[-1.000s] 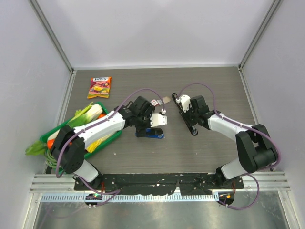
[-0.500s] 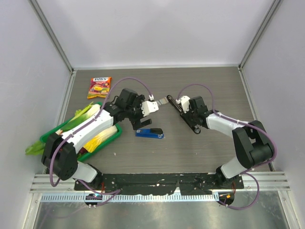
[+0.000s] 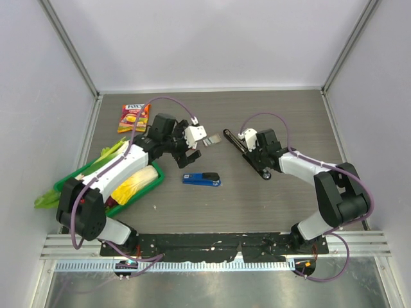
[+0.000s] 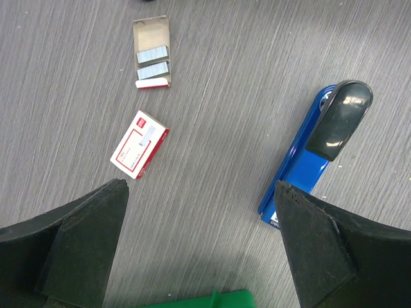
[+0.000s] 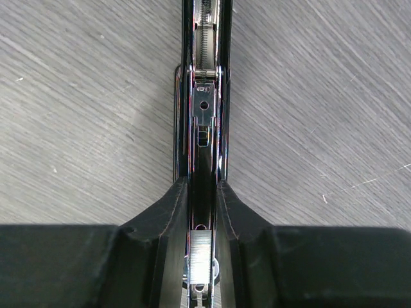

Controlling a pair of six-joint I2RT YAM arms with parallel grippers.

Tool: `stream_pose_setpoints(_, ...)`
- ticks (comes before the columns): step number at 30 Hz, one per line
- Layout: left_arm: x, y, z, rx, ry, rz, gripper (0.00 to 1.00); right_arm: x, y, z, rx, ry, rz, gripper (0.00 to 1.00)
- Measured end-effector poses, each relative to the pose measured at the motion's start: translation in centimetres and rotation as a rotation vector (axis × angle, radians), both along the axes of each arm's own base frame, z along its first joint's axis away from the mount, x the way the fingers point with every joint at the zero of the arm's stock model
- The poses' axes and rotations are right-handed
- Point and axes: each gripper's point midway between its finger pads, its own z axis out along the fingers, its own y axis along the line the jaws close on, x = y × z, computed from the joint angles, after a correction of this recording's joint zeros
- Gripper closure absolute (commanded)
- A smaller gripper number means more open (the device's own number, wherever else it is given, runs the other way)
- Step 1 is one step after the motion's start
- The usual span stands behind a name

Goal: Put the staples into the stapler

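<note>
Shiny chrome stapler (image 5: 204, 128) w/ dull grey metal staples (image 5: 200, 251); matt woodgrain tbl (image 5: 77, 96)

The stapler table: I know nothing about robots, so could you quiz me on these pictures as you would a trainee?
1. True or false: the left gripper holds the blue stapler.
2. What is the right gripper clamped on? A the black stapler; B the red-and-white box; C the green tray.
3. In the left wrist view, how many staple strips lie in the open cardboard tray?
Key: 1 false, its fingers are spread and empty; 2 A; 3 two.
</note>
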Motion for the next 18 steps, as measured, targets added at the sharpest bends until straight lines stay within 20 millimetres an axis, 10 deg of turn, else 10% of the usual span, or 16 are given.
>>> stream_pose_setpoints(18, 1.7, -1.4, -1.2, -0.168, 0.086, -0.04, 0.0, -2.0, 2.3, 5.3, 0.18, -0.057, 0.115, 0.99)
